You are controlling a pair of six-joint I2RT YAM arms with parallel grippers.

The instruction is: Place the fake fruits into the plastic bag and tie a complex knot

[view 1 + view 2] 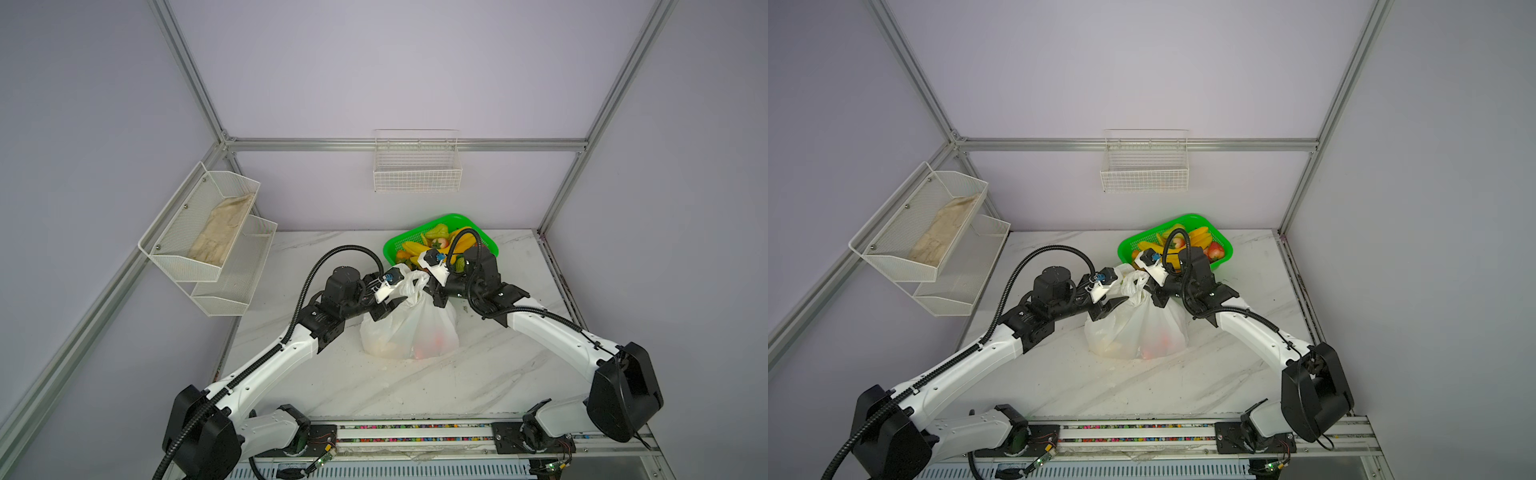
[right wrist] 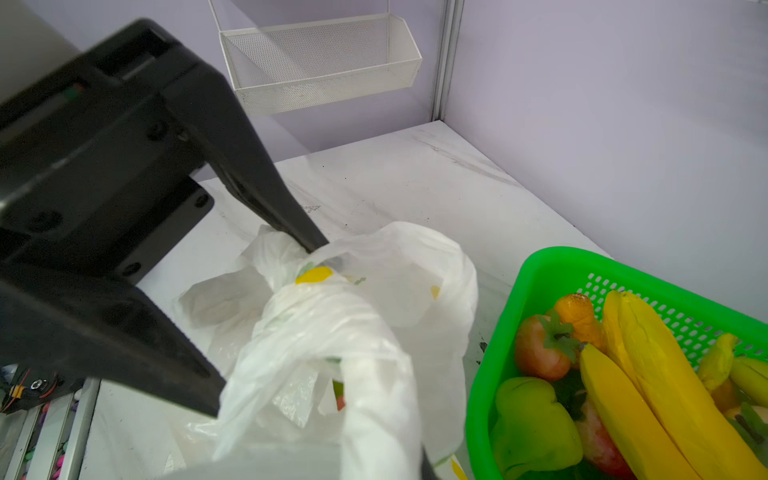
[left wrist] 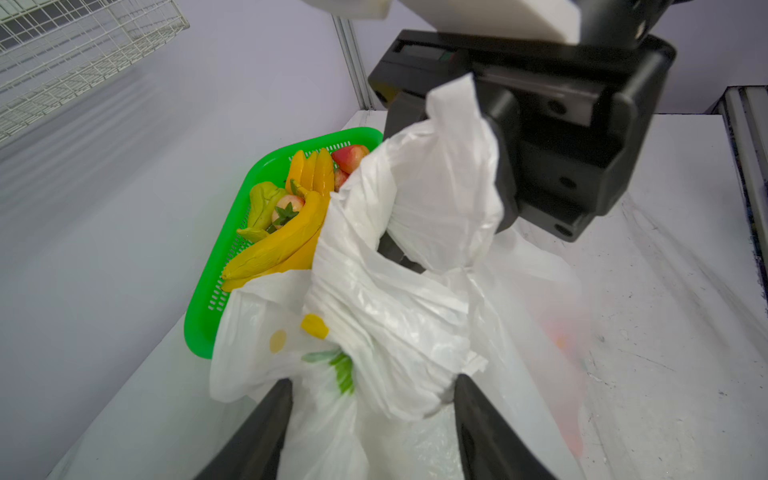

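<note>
My left gripper [image 3: 372, 386] stood with its jaws apart. The bunched neck of the plastic bag [image 1: 409, 332] lay between them, brushing one finger but not pinched. The bag sat on the table [image 1: 415, 386] between my two arms, with some fake fruits [image 1: 432, 347] showing faintly through it. My right gripper [image 1: 438, 300] was clamped tight on a twisted strip of the bag's top. Behind it, more fruit filled the green basket [image 1: 446, 218].

The plastic bag [image 1: 1136, 332] stands on the marble counter [image 1: 1142, 386], with reddish and yellowish shapes showing faintly through it. The left claw [image 1: 1113, 306] and right claw [image 1: 1160, 298] meet at its bunched top. Behind it, a green basket [image 1: 1187, 218] holds bananas [image 1: 1200, 237] and a red apple [image 1: 1215, 250].
</note>
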